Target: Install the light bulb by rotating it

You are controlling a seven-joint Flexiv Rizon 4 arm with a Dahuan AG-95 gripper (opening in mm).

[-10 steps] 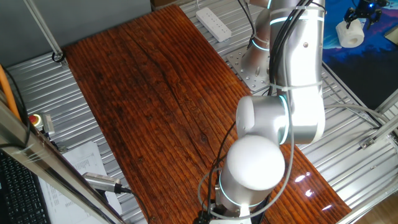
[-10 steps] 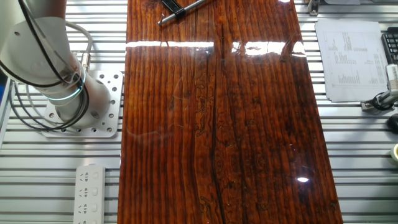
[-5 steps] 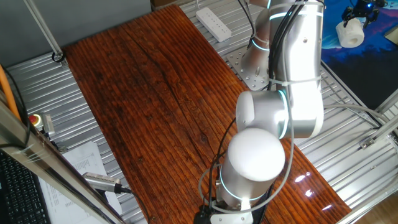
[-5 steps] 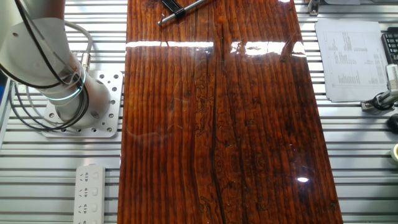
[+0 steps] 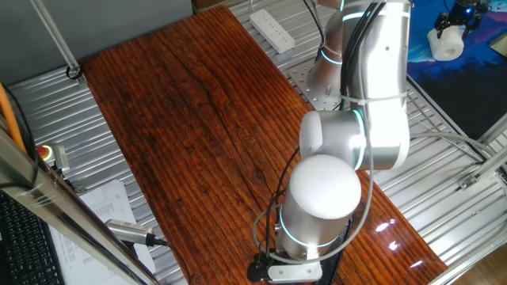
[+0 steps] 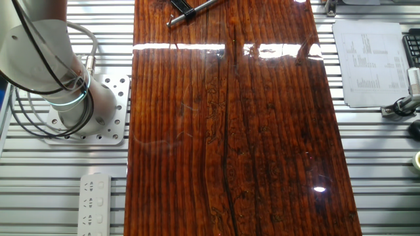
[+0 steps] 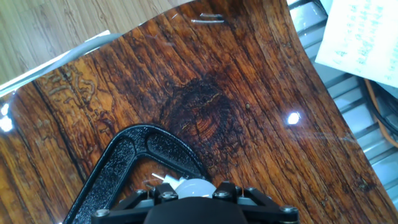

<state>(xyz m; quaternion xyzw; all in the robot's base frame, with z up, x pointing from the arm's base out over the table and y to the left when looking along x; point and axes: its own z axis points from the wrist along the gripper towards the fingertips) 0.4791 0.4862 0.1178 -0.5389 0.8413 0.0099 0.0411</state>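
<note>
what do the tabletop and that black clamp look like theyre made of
The tabletop looks like dark red-brown wood under a glossy varnish: clear grain lines, a knot, and sharp light reflections. The black clamp looks like cast metal with a matte, pebbled black coating, though hard plastic can't be ruled out. The light bulb beside it appears smooth white, glass or plastic.

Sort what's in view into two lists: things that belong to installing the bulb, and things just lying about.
Belongs to the job:
- light bulb, only its white top showing, just ahead of the gripper
- black clamp curving around it

Just lying about:
- power strip beside the table
- printed sheet
</note>
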